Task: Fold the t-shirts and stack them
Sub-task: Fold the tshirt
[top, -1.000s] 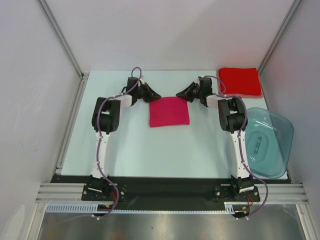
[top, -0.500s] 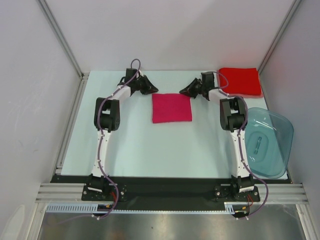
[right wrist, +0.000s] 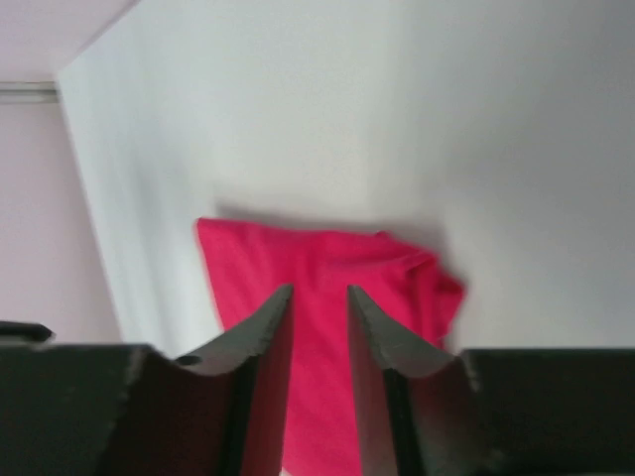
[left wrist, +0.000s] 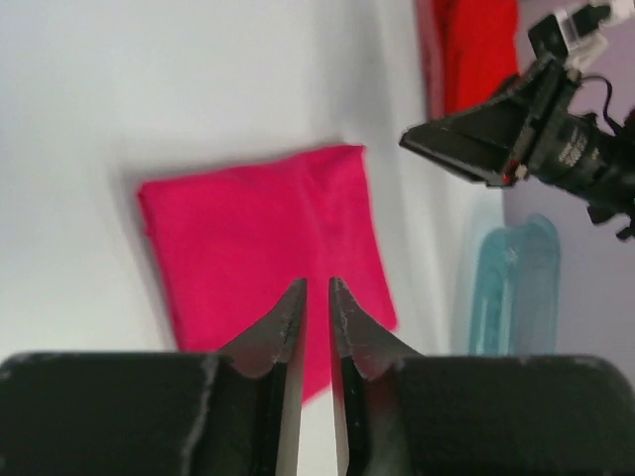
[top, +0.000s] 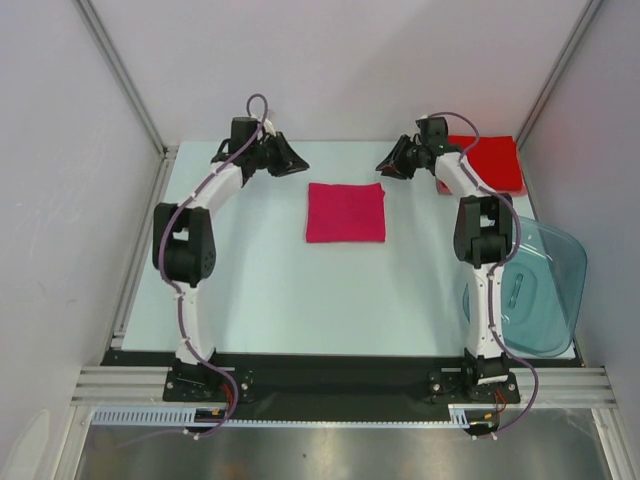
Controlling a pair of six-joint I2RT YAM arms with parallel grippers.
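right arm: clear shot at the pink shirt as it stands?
Probably yes. The right gripper hangs empty, jaws apart, just past the pink shirt's far right corner, with nothing between them. The left gripper sits off the other far corner, out of its way.

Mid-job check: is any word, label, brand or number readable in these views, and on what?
No text is readable in any view.
Faint pale marks on the right arm's black wrist housing: too blurred to read.
Oblong moulded patch in the base of the translucent blue-grey plastic tub: too small to read.
Folded magenta-pink cloth t-shirt and folded red cloth t-shirt: no print or tag visible.
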